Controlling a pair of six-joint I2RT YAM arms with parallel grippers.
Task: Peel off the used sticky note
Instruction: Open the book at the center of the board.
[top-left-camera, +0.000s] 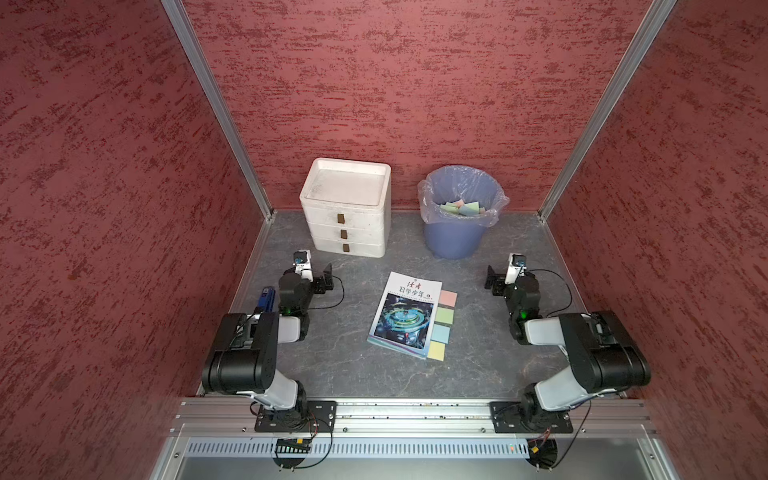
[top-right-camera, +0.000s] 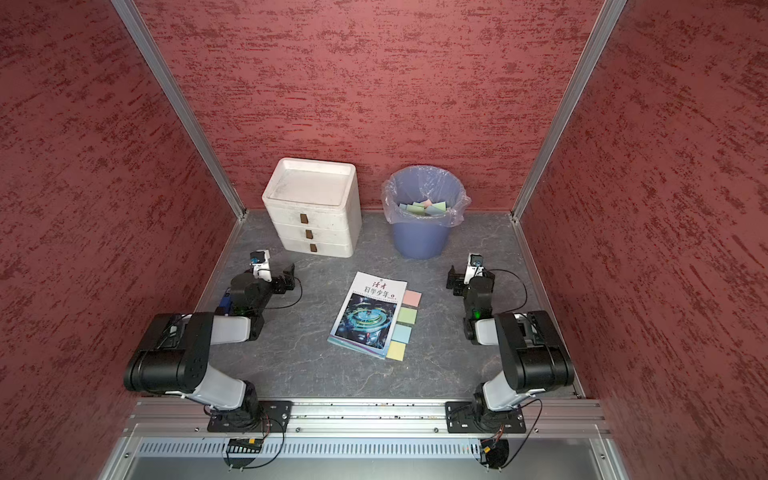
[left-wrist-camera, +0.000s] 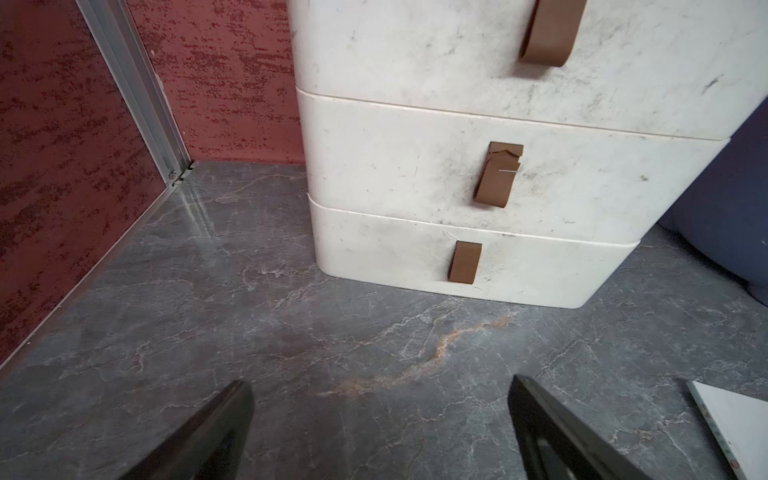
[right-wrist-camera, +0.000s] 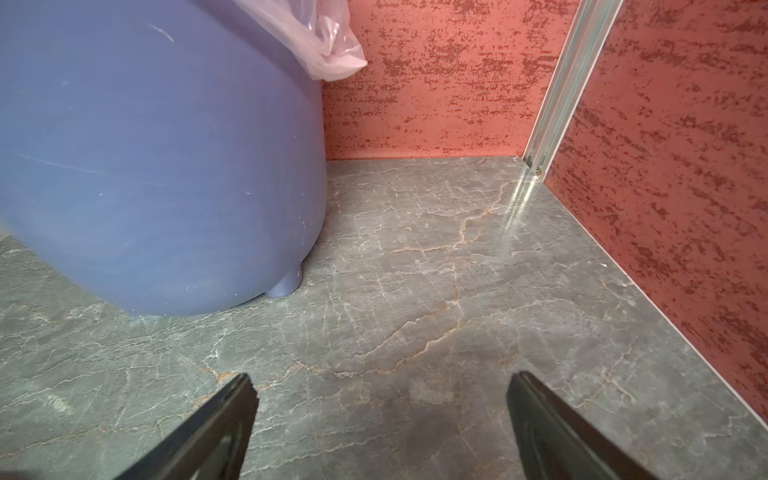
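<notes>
Four sticky notes, pink, green, blue and yellow, jut from the book lying mid-counter, on its side facing the right gripper. That gripper and the left gripper flank the book, well apart from it, jaws spread wide, empty.

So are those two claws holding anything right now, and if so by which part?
Nothing is held: the left gripper and right gripper both stand open and empty.
</notes>
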